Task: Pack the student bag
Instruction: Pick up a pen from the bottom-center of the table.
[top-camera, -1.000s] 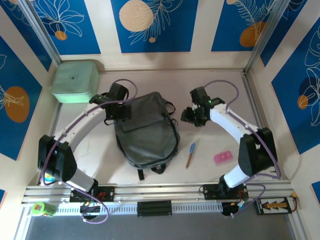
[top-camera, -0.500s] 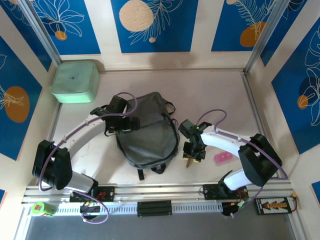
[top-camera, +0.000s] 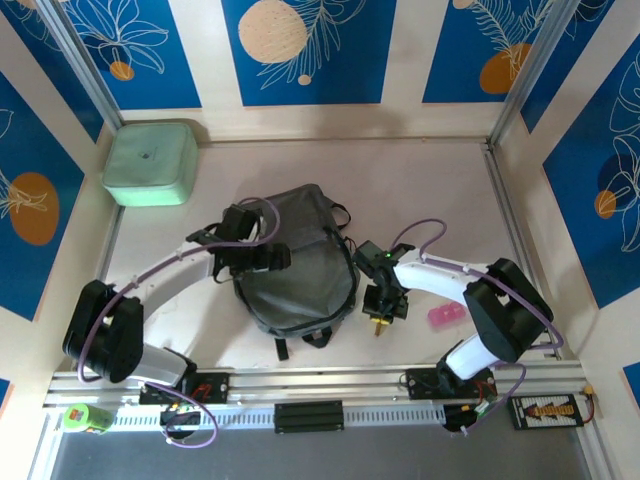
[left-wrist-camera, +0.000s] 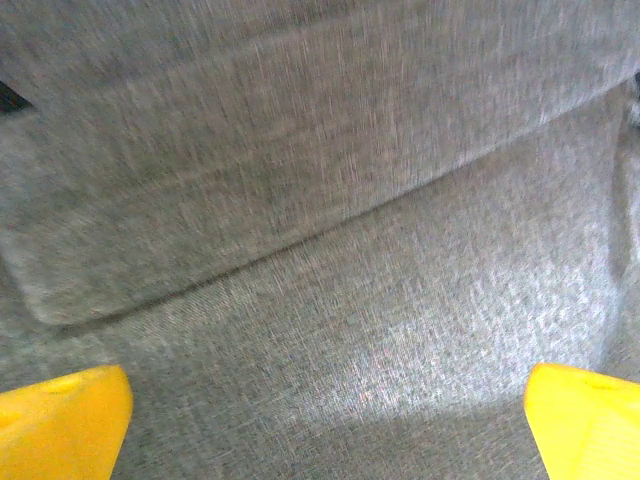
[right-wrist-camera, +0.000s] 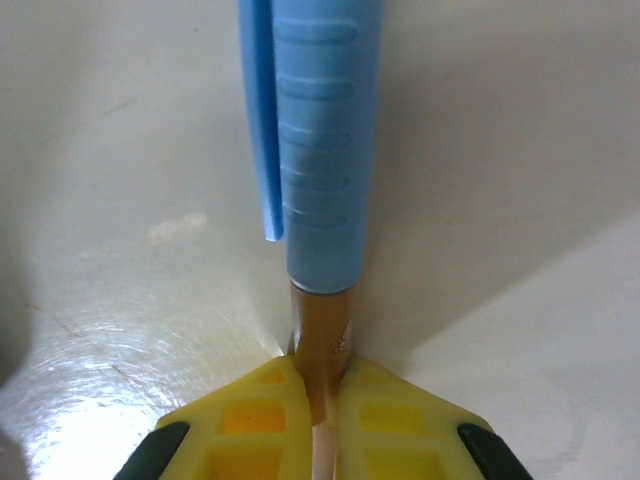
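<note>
- The bag (top-camera: 300, 270) lies flat on the table (top-camera: 430, 190). It is directly under the left end effector (top-camera: 268, 256) and just left of the right end effector (top-camera: 383, 308).
- The left end effector hangs over the bag's middle with its jaws spread wide, holding nothing. In the left wrist view its yellow fingertips (left-wrist-camera: 60, 425) stand far apart over grey fabric, and the flap's edge runs across ahead of them. Whether they touch the fabric cannot be told.
- The right end effector is clamped on a pen (right-wrist-camera: 325, 150), low over the table just beside the bag's right edge. In the right wrist view its yellow pads pinch the brown barrel, and the blue cap with its clip stretches away from them along the table.
- A pink block (top-camera: 447, 316) lies on the table near the right end effector, on its right and apart from it.
- A mint-green box (top-camera: 150, 162) sits in the far left corner, well beyond the left end effector.
</note>
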